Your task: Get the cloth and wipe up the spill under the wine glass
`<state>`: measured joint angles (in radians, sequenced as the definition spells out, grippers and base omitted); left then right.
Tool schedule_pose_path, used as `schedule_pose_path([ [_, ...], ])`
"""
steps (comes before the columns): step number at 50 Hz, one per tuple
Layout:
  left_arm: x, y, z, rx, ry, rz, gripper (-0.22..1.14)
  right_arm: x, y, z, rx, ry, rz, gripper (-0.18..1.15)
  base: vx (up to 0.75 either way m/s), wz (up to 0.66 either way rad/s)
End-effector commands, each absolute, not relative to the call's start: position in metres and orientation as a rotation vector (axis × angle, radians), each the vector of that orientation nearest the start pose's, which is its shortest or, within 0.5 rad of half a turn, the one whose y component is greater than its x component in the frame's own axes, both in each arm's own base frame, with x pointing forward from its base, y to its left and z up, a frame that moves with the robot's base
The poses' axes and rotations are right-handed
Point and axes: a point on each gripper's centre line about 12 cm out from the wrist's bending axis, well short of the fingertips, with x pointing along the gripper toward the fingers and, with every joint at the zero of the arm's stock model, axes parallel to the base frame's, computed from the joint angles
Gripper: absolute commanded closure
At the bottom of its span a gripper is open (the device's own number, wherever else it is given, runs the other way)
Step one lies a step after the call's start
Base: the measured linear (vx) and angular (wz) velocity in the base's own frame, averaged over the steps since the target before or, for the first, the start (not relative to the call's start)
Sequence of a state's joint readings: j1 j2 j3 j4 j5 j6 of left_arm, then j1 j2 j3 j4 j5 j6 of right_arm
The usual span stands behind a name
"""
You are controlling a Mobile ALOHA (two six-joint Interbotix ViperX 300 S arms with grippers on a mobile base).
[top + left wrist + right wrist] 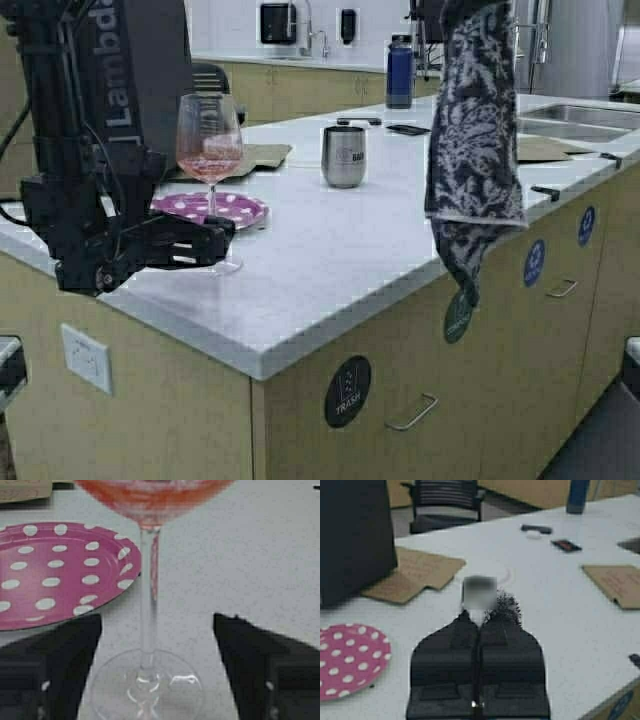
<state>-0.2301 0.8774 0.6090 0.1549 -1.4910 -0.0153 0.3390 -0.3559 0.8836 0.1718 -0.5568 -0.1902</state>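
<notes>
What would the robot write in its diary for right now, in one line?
left gripper: open around wine glass stem | right gripper: holds cloth up | spill: not wiped yet

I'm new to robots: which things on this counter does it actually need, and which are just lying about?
In use:
dark floral-print cloth, held up by right gripper
tall clear stemmed wine glass, between open left gripper fingers

Lying about:
pink polka-dot paper plate
squat steel tumbler
blue bottle
</notes>
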Motion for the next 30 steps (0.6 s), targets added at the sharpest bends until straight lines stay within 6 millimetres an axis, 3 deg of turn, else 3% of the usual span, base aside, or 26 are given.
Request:
schedule_pose_path([
  [1, 0.418, -0.117, -0.013, -0.005, -0.058, -0.383, -0.07, 0.315, 0.100, 0.293, -0.033, -0.072, 0.246, 0.91, 0.04, -0.02],
  [8, 0.433, -0.120, -0.014, -0.014, -0.053, -0.382, -0.07, 0.315, 0.100, 0.292, -0.033, -0.068, 0.246, 0.91, 0.04, -0.02],
  [21, 0.437, -0.122, -0.015, -0.033, -0.055, -0.382, -0.05, 0.315, 0.100, 0.291, -0.034, -0.067, 0.246, 0.91, 0.05, -0.02],
  [24, 0.435, -0.121, -0.015, -0.033, -0.051, -0.382, 0.01, 0.314, 0.100, 0.292, -0.034, -0.069, 0.248, 0.91, 0.06, -0.02],
  [30, 0.430, -0.120, -0.013, -0.034, -0.041, -0.384, 0.31, 0.314, 0.099, 0.288, -0.036, -0.057, 0.247, 0.91, 0.05, -0.03],
])
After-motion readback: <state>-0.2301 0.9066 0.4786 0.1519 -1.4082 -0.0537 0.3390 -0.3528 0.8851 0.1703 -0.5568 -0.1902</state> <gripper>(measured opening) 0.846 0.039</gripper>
